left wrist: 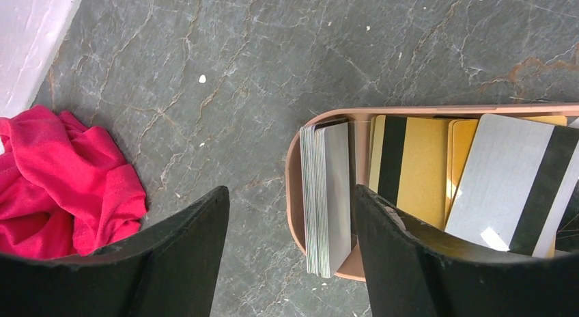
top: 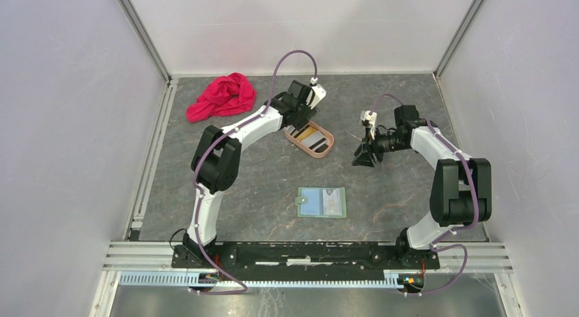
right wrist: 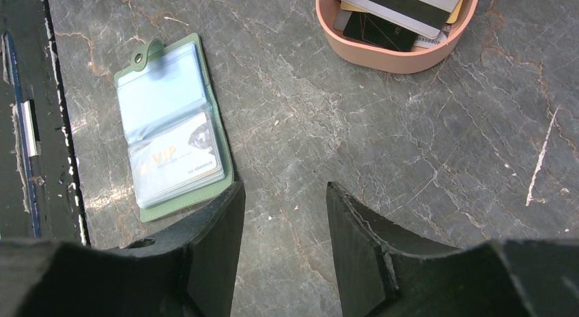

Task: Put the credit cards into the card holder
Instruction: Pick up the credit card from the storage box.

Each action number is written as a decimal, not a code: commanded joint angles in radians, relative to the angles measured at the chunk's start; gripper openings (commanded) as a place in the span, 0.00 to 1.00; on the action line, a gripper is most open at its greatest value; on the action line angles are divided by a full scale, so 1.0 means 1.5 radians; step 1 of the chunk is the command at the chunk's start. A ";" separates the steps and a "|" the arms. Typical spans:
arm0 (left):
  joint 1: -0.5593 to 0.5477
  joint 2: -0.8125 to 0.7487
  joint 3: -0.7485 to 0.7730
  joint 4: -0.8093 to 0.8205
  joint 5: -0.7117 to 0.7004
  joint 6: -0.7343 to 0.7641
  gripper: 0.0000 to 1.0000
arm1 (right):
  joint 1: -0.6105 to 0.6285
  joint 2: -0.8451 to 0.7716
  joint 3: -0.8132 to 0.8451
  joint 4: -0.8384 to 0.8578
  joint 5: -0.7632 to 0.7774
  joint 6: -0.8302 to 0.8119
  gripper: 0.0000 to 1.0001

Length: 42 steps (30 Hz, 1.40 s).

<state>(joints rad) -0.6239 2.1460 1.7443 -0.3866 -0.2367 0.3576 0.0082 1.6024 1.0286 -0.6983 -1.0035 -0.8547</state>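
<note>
Currently the left arm reaches forward, and the left gripper point(left wrist: 290, 208) points down at the pinkish tray point(left wrist: 295, 194). Its jaws are apart, straddling a stack of grey credit cards point(left wrist: 328, 194) that stands on edge. Neither finger visibly touches the stack. The right gripper point(right wrist: 285, 194) hovers over the table point(right wrist: 444, 160), jaws apart and holding nothing. The card holder point(right wrist: 174, 126) lies open near the bases, with one card pocketed. A red cloth point(left wrist: 61, 180) lies left of the tray.

My left arm point(top: 249, 126) stretches from the lower left toward the upper middle of the frame, the left pincer point(left wrist: 292, 255) pointing down, jaws wide apart. My right arm point(top: 437, 145) folds in from the right edge, the right pincer point(right wrist: 283, 249) mid-frame, jaws parted, gripping nothing.
</note>
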 commanded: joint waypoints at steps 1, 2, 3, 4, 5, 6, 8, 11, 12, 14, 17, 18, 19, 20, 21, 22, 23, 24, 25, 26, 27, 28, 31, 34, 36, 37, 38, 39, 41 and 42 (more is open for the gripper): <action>-0.001 -0.002 0.002 0.026 -0.020 0.003 0.73 | -0.002 0.003 0.016 -0.006 -0.022 -0.015 0.54; 0.000 -0.002 0.002 0.026 -0.022 0.003 0.72 | -0.002 0.003 0.016 -0.006 -0.022 -0.016 0.54; 0.000 -0.002 0.002 0.025 -0.023 0.002 0.71 | -0.001 0.003 0.017 -0.006 -0.023 -0.016 0.54; 0.000 -0.002 0.002 0.026 -0.022 0.003 0.71 | -0.002 0.003 0.016 -0.006 -0.023 -0.016 0.54; 0.000 -0.001 0.002 0.025 -0.021 0.003 0.69 | -0.001 0.003 0.016 -0.007 -0.024 -0.016 0.54; 0.000 0.001 0.003 0.026 -0.021 0.003 0.69 | -0.002 0.003 0.016 -0.007 -0.024 -0.016 0.54; 0.000 0.005 0.004 0.023 -0.020 0.004 0.68 | -0.002 0.004 0.017 -0.007 -0.024 -0.017 0.54; 0.000 0.010 0.008 0.016 -0.021 0.004 0.65 | -0.002 0.003 0.017 -0.008 -0.024 -0.017 0.54; 0.000 0.009 0.007 0.016 -0.021 0.003 0.65 | -0.001 0.004 0.017 -0.008 -0.024 -0.017 0.54; 0.000 0.010 0.007 0.017 -0.018 0.003 0.65 | -0.001 0.004 0.017 -0.008 -0.024 -0.017 0.54; 0.000 0.014 0.008 0.014 -0.015 0.004 0.64 | -0.002 0.006 0.018 -0.008 -0.025 -0.017 0.54; -0.001 0.016 0.010 0.012 -0.014 0.004 0.64 | -0.002 0.006 0.019 -0.009 -0.025 -0.017 0.54; 0.000 0.018 0.012 0.010 -0.013 0.004 0.64 | -0.002 0.007 0.019 -0.009 -0.026 -0.017 0.54; 0.000 0.020 0.014 0.006 -0.012 0.004 0.65 | -0.002 0.007 0.020 -0.009 -0.027 -0.017 0.54; 0.000 0.022 0.016 0.003 -0.011 0.004 0.65 | -0.002 0.008 0.019 -0.010 -0.027 -0.017 0.54; 0.000 0.025 0.018 0.001 -0.011 0.005 0.65 | -0.001 0.008 0.020 -0.010 -0.027 -0.017 0.54; 0.000 0.027 0.021 -0.003 -0.011 0.005 0.65 | -0.002 0.009 0.020 -0.011 -0.028 -0.017 0.54; -0.001 0.029 0.023 -0.005 -0.011 0.006 0.65 | -0.002 0.009 0.021 -0.012 -0.028 -0.017 0.54; 0.000 0.031 0.024 -0.006 -0.010 0.006 0.64 | -0.002 0.009 0.020 -0.011 -0.027 -0.017 0.54; 0.000 0.033 0.025 -0.008 -0.009 0.007 0.65 | -0.002 0.010 0.021 -0.012 -0.028 -0.018 0.54; 0.000 0.036 0.028 -0.012 -0.008 0.008 0.65 | -0.002 0.010 0.021 -0.012 -0.028 -0.018 0.54; 0.000 0.039 0.031 -0.015 -0.010 0.008 0.65 | -0.001 0.010 0.021 -0.012 -0.028 -0.018 0.54; 0.000 0.047 0.037 -0.019 -0.016 0.009 0.64 | -0.001 0.010 0.022 -0.013 -0.028 -0.019 0.54; 0.000 0.048 0.038 -0.019 -0.021 0.007 0.63 | -0.002 0.009 0.022 -0.014 -0.029 -0.020 0.54; 0.000 0.048 0.039 -0.018 -0.026 0.005 0.62 | -0.001 0.009 0.022 -0.016 -0.029 -0.021 0.54; 0.000 0.048 0.039 -0.017 -0.029 0.004 0.61 | -0.002 0.009 0.023 -0.015 -0.030 -0.021 0.54; 0.000 0.048 0.039 -0.017 -0.033 0.003 0.60 | -0.001 0.009 0.022 -0.016 -0.031 -0.022 0.54; 0.000 0.048 0.039 -0.016 -0.036 0.002 0.60 | -0.002 0.009 0.022 -0.017 -0.030 -0.022 0.54; 0.000 0.048 0.040 -0.016 -0.041 0.001 0.59 | -0.002 0.009 0.022 -0.017 -0.032 -0.023 0.54; 0.000 0.047 0.039 -0.015 -0.043 0.000 0.59 | -0.002 0.009 0.023 -0.017 -0.032 -0.023 0.54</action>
<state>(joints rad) -0.6239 2.2200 1.7626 -0.4240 -0.2680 0.3576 0.0082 1.6157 1.0286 -0.7181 -1.0168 -0.8623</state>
